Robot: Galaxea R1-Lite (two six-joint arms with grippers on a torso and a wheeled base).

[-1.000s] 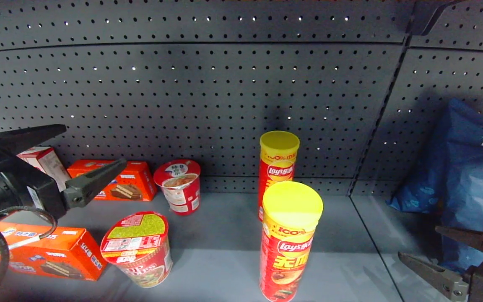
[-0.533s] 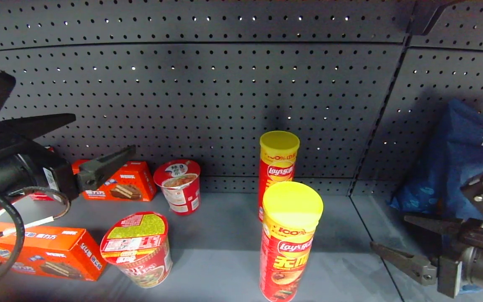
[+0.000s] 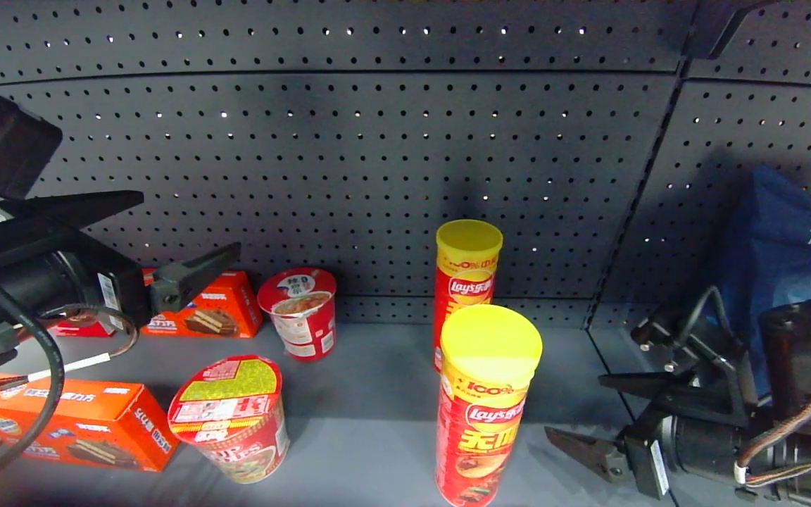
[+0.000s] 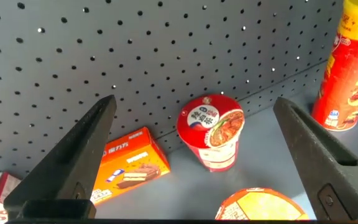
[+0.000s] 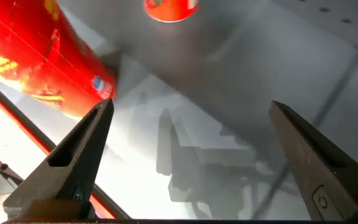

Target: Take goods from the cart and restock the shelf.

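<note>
Two red chip cans with yellow lids stand on the grey shelf (image 3: 377, 380), one in front (image 3: 486, 408) and one behind (image 3: 467, 274). My left gripper (image 3: 190, 222) hangs open and empty above the rear orange wafer box (image 3: 201, 306), left of the small noodle cup (image 3: 300, 313). In the left wrist view the left gripper (image 4: 194, 102) frames that cup (image 4: 211, 130). My right gripper (image 3: 573, 406) is open and empty, low over the shelf just right of the front can. The right wrist view has the right gripper (image 5: 191, 104) beside that can (image 5: 36, 56).
A larger noodle cup (image 3: 233, 419) and a second orange box (image 3: 74, 422) sit at the front left. A blue snack bag (image 3: 793, 239) leans at the right, behind the right arm. A perforated back panel (image 3: 377, 176) closes the rear.
The right arm has swung left across the shelf toward the front can. The left gripper has shifted right. Both stayed open; the goods have not moved.
</note>
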